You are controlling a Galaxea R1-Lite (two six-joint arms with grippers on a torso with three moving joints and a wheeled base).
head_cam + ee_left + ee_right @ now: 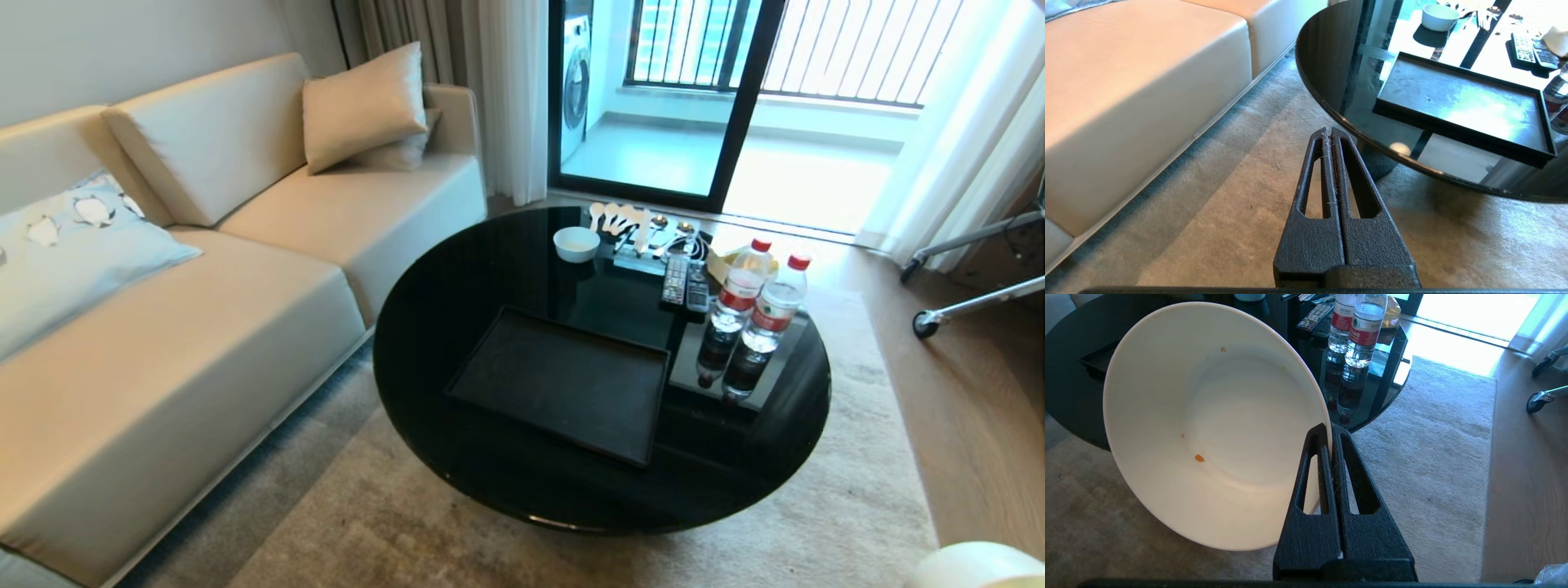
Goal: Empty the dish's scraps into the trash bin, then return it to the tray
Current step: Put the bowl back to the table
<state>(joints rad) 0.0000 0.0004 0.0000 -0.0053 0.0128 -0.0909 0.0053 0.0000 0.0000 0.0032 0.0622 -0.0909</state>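
My right gripper (1330,426) is shut on the rim of the dish (1216,424), a deep white bowl held tilted on its side above the carpet, beside the table. Only a few tiny orange scraps (1199,458) cling to its inside. An edge of the dish (971,565) shows at the head view's lower right corner. The matte-black tray (563,384) lies bare on the round table. My left gripper (1330,130) is shut on nothing, high over the carpet near the table's edge. The trash bin is not in view; only some crinkly clear plastic (1553,573) shows at a corner.
On the glossy black table (457,269) stand a small white bowl (575,243), spoons (620,220), two remotes (684,282) and two water bottles (755,314). A beige sofa (163,327) runs along the left. A wheeled metal frame (971,306) stands at the right.
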